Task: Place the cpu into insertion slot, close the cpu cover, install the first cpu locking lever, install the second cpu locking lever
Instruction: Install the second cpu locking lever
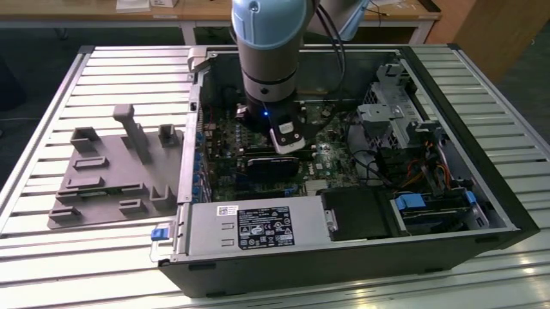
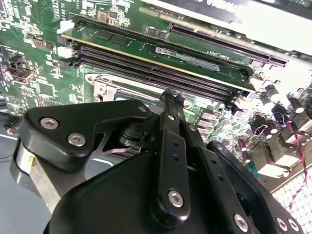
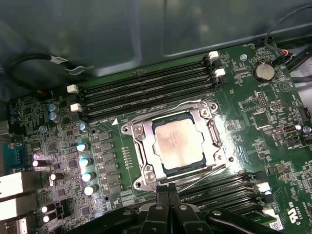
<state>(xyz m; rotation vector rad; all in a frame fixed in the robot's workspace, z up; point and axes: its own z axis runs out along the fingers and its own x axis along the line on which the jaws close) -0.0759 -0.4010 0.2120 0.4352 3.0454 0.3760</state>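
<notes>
The cpu (image 3: pixel 176 143) sits flat in the insertion slot (image 3: pixel 138 156) at mid motherboard, silvery top up, w/ the cpu cover (image 3: pixel 207 127) shut down over it as a silver frame around its edges. One thin wire lever runs along the socket's side nearest the claw, the other along its far side; can't tell if they're hooked. Long black memory slots (image 3: pixel 146 92) lie just beside the socket on the far side, more on the near side. The claw (image 3: pixel 168 195) hangs just short of the socket's near edge in the first wrist view, its black fingertips pressed together w/ nothing between them, i.e. clenched & empty. In the second wrist view the claw (image 2: pixel 171 96) shows the same closed tips, pointing at a corner of the socket frame (image 2: pixel 105 87), w/ black linkage arms and bolts in front. In the exterior view the arm (image 1: pixel 268 58) reaches straight down into the open pc case (image 1: pixel 447 116), which lies on its side on a slatted metal table (image 1: pixel 86 257). A grey moulded holder block (image 1: pixel 112 174) sits on the table toward the exterior view's left, near the case. A silver power supply (image 1: pixel 257 225) fills the case's near edge.
</notes>
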